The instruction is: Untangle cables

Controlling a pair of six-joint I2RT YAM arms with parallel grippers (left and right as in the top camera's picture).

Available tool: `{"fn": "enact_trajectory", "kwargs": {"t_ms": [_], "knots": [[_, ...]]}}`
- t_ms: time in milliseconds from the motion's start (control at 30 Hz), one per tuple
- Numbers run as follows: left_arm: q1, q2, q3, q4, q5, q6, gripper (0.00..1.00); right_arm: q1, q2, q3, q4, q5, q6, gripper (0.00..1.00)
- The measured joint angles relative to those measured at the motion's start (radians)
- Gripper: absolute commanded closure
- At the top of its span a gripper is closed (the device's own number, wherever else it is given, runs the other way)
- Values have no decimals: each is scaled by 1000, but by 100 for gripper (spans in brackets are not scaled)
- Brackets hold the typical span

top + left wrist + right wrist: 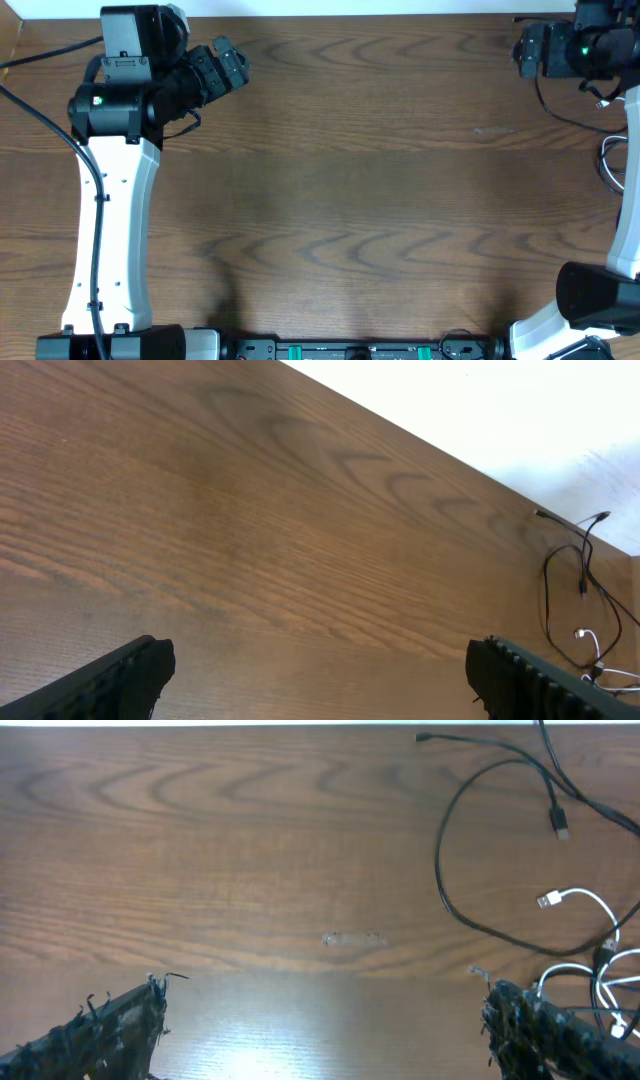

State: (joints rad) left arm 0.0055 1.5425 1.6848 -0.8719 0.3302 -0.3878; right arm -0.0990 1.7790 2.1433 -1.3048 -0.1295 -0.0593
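Left fingers and right fingers stand wide apart, empty. Black cable loops beside white cable on the worktop.

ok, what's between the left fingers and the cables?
Only bare table. Overhead, nothing lies between the left fingers and the black cable at the right edge; the left wrist view shows the same wood up to the black cable.
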Motion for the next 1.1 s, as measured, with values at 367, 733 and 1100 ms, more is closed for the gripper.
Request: {"fn": "enact_trajectory", "kwargs": {"t_ms": [367, 733, 1100], "knots": [[0, 0, 0, 0, 0, 0, 2, 0, 3, 0, -146, 44, 0, 1], [0, 0, 0, 0, 0, 0, 2, 63, 2, -17, -39, 41, -46, 1], [0, 0, 0, 0, 0, 0, 2, 188, -272, -551, 611, 33, -78, 1]]}}
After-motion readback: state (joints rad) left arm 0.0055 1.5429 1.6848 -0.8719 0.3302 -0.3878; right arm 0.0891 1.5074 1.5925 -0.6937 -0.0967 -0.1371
